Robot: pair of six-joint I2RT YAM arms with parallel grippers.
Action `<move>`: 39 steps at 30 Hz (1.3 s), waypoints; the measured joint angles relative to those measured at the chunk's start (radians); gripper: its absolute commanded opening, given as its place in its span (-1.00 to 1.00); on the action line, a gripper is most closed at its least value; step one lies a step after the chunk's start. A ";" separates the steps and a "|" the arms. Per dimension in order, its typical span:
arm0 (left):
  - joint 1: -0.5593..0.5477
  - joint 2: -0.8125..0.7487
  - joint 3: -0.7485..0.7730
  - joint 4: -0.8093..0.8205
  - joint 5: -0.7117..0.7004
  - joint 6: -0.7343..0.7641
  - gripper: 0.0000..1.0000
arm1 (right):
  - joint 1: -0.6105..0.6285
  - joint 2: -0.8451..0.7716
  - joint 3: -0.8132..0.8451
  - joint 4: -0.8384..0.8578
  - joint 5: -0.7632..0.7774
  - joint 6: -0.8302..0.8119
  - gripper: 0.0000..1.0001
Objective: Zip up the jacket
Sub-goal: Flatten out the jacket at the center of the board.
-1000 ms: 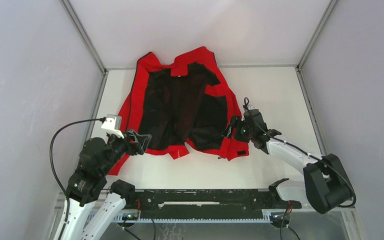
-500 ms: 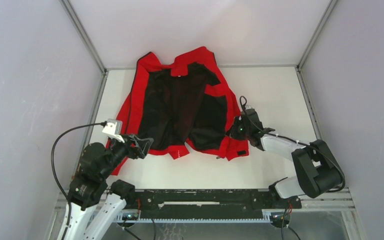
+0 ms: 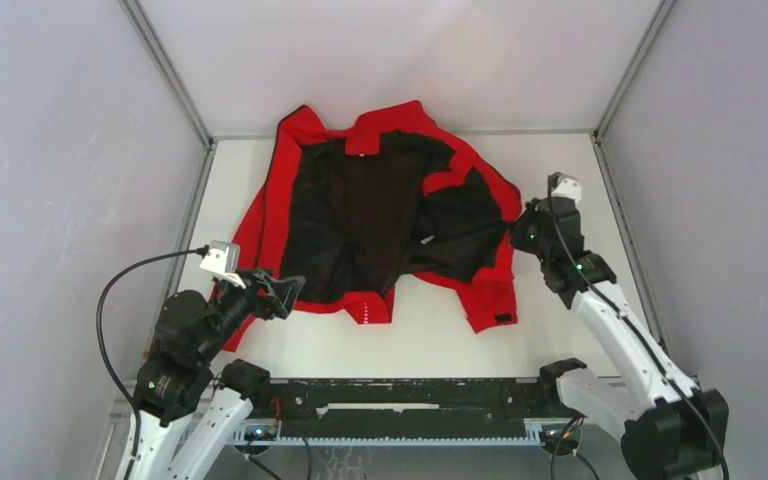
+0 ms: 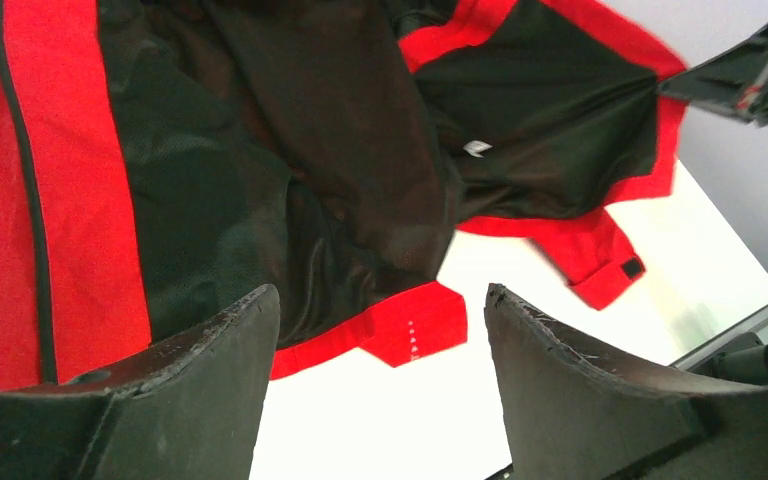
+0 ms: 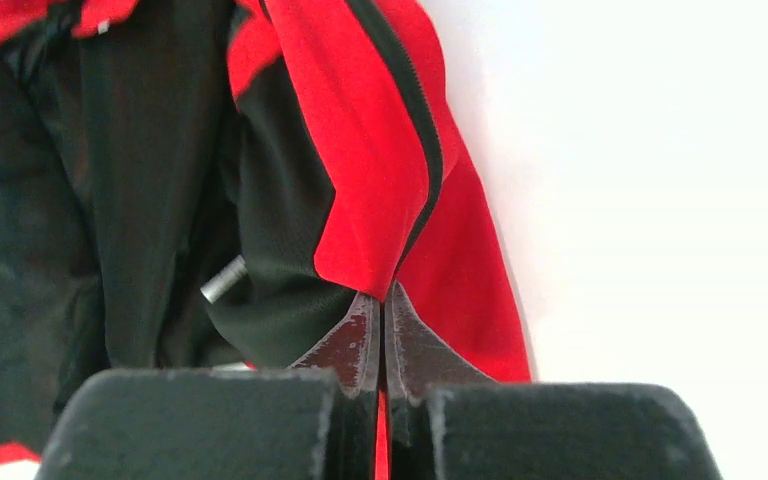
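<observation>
Jacket (image 3: 380, 210): spread open on the table (image 3: 580, 180) with its black lining (image 3: 360, 230) facing up, ahead of both grippers and between them.
Right gripper (image 5: 381, 300): clamped shut on the red front edge; the dark zipper (image 5: 415, 110) runs away from the pinch, just beyond the fingertips.
Left gripper (image 4: 380, 295): fingers spread wide, holding nothing; the red hem (image 4: 410, 335) lies just ahead of its tips, apart from them.
Handling: likely light, limp cloth that folds and drags rather than keeping shape; the smooth shell may slip from a thin pinch.
Where to hold: probably the zipper tape at the hem end of each front, the stiffest part.
</observation>
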 measured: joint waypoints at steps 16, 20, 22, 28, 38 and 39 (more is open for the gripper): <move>-0.010 0.000 0.000 0.002 -0.001 -0.001 0.58 | 0.379 0.084 0.443 -0.475 0.566 -0.201 -1.00; -0.011 0.000 0.000 0.002 -0.001 -0.001 0.59 | 0.531 0.274 0.510 -0.559 0.713 -0.201 -0.83; -0.011 0.000 0.000 0.002 -0.002 -0.002 0.59 | 0.581 0.391 0.551 -0.591 0.754 -0.193 -0.52; -0.011 0.000 0.000 0.002 -0.005 -0.002 0.59 | 0.717 0.725 0.627 -0.612 0.737 -0.190 0.13; -0.013 0.000 0.000 0.002 -0.008 -0.002 0.60 | 0.687 0.453 0.488 -0.484 0.470 -0.199 0.37; -0.013 0.000 0.000 0.002 -0.008 -0.002 0.60 | 0.673 0.408 0.470 -0.474 0.451 -0.197 0.40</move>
